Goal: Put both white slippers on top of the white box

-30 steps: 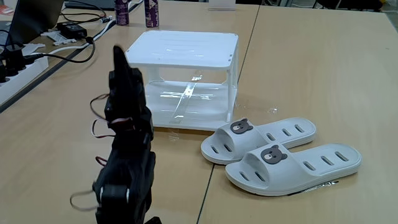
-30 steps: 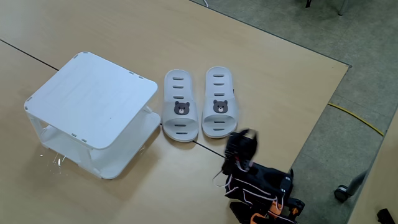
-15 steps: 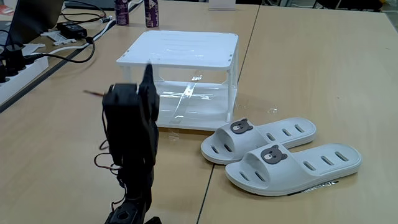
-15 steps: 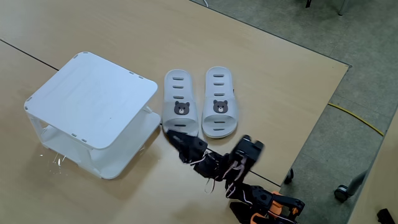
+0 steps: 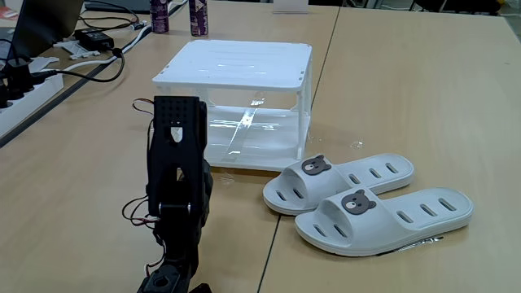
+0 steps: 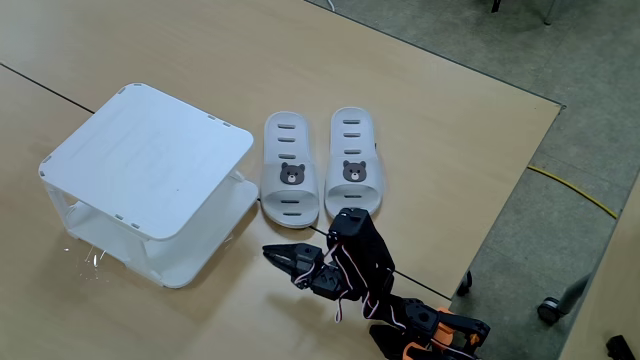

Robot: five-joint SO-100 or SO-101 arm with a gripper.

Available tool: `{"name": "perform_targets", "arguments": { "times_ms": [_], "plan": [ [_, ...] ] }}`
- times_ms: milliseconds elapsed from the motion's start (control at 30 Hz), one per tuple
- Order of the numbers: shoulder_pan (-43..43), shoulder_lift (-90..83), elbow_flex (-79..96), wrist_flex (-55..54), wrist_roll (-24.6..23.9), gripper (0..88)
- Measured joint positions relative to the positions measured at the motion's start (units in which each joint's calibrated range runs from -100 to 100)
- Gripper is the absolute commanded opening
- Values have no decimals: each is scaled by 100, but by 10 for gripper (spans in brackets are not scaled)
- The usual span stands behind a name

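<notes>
**Reach toward the slippers, nothing lifted yet**

While both white slippers (image 6: 320, 178) lie side by side flat on the desk (image 6: 430, 110), a narrow gap between their inner edges, with the bear badges facing up, the task's first pick looks not yet begun. In a fixed view they sit just beside the white box (image 5: 244, 102), near its front right corner; the other slipper of the pair (image 5: 387, 213) is the one farther from it there. The box's flat top is bare, so both placements remain to be done.

The arm rises from the desk edge and stretches low over the wood, its claw (image 6: 283, 261) pointing toward the box and stopping short of the slippers' toe ends. The claw holds nothing; its fingers seem close together, though I cannot tell for sure.

The step in hand, as I judge it, is the approach. The next move calls for swinging toward the nearer slipper, spreading the fingers, and closing on its strap or side wall.
</notes>
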Motion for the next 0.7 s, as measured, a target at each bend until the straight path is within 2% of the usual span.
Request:
{"name": "perform_targets", "arguments": {
  "times_ms": [100, 367, 567, 700],
  "plan": [
    [442, 297, -332, 0, 0, 16],
    [2322, 1097, -1276, 0, 0, 20],
    [2659, 1105, -1366, 0, 0, 24],
    [2682, 1105, -1545, 0, 0, 164]
  ]
}}
